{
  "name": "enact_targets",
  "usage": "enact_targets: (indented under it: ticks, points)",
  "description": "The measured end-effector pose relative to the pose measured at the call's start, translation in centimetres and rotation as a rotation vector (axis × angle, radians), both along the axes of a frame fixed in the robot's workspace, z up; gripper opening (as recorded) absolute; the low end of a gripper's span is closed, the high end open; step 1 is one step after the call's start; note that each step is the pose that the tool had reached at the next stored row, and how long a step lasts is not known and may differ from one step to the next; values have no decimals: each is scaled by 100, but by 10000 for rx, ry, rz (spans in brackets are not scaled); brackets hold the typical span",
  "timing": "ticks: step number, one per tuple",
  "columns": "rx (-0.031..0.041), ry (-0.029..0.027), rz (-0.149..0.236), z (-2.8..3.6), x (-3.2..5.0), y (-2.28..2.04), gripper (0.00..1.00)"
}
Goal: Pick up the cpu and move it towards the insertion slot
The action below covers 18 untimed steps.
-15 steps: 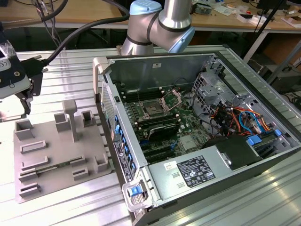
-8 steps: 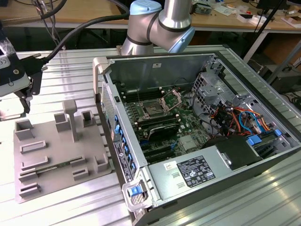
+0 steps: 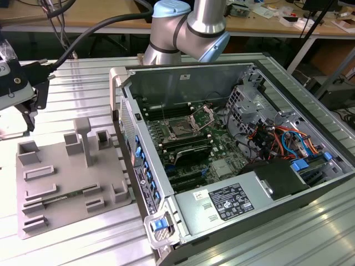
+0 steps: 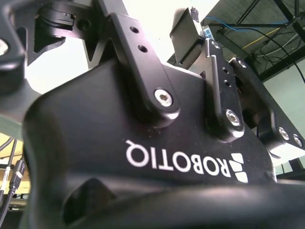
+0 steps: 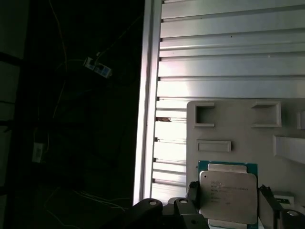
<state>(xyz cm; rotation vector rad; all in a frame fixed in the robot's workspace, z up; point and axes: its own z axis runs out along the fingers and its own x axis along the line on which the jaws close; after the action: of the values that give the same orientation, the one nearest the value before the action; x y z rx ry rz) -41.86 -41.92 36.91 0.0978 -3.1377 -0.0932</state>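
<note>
Ribbed metal bench [image 3: 77, 88] | gripper [image 5: 228, 192] clamped on 1 cpu [image 5: 228, 198], above grey tray [image 3: 55, 166] | insertion slot [image 3: 180, 130] inside open computer case [image 3: 222, 72], well apart, toward the exterior view's right

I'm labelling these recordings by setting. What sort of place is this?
Probably a robotics lab or workshop: a robot arm by an open computer case on a slatted aluminium table, with cluttered wooden workbenches behind.
</note>
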Motion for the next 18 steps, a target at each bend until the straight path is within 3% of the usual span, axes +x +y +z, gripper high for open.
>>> enact_targets:
  ticks: [18]
  points:
    - [0, 0, 0, 99, 0, 0, 55]
